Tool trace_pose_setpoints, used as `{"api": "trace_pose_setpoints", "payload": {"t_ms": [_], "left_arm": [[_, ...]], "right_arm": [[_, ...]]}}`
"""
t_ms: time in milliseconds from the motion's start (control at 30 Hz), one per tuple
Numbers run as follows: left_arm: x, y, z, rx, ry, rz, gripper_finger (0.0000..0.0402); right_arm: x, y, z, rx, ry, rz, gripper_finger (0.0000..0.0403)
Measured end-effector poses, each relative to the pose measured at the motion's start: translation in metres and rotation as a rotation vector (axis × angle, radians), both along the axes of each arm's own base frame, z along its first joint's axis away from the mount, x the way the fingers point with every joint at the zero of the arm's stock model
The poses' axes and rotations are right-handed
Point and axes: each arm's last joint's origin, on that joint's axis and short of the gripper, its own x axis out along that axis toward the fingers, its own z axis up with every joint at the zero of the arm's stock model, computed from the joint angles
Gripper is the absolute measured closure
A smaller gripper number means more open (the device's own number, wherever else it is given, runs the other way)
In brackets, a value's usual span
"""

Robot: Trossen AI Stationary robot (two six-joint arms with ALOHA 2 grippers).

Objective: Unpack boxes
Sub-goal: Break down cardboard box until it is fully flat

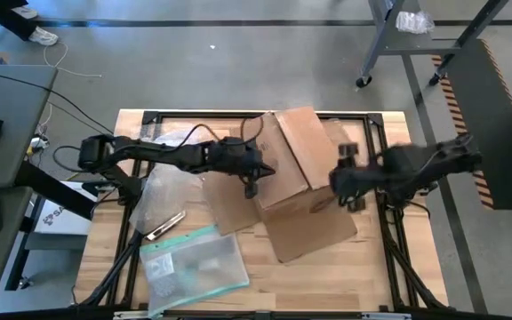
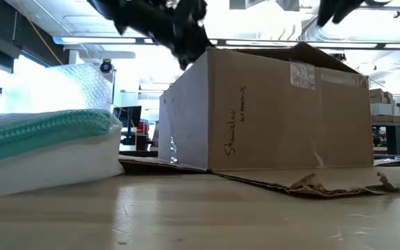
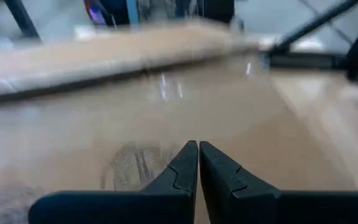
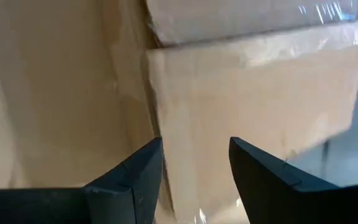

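The brown cardboard box stands mid-table with its flaps spread out. One flap lies flat on the table toward the near edge. Clear tape shows on the box's top edge. My left gripper is shut and slants down at the box's left side, above its top left corner in the low view. My right gripper hangs open over the box's right part. Its fingers point down at a taped cardboard flap, with nothing between them. My left gripper's shut fingertips stand close over a cardboard surface of the box. I cannot tell whether they touch it.
A clear bubble wrap sheet lies left of the box. A flat clear pouch with a teal edge lies at the near left, with a small knife-like tool between the two. Black frame rails run along the table's edges.
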Motion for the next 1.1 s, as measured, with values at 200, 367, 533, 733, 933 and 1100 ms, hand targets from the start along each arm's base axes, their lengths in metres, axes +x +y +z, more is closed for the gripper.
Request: {"api": "trace_pose_setpoints", "payload": {"t_ms": [200, 367, 533, 733, 933, 1100], "left_arm": [[0.01, 0.008, -0.017, -0.037, 0.127, -0.001, 0.0402], [0.01, 0.007, -0.02, -0.048, 0.145, 0.0, 0.0402], [0.008, 0.004, -0.021, -0.064, 0.163, 0.002, 0.0402], [0.004, -0.003, -0.026, -0.086, 0.249, 0.013, 0.0402], [0.0, -0.015, -0.029, -0.055, 0.315, 0.04, 0.0402], [-0.005, -0.022, -0.025, -0.04, 0.331, 0.067, 0.0402]], "right_arm": [[0.012, 0.032, -0.067, -0.118, -0.14, -0.001, 0.0234], [0.013, 0.037, -0.096, -0.401, -0.317, -0.15, 0.0234], [0.013, 0.029, -0.097, -0.533, -0.498, -0.344, 0.0234], [0.004, 0.013, -0.068, -0.453, -0.694, -0.601, 0.0237], [-0.024, -0.012, -0.041, -0.317, -0.665, -0.853, 0.0241], [-0.04, -0.035, -0.034, -0.205, -0.513, -0.967, 0.0241]]}}
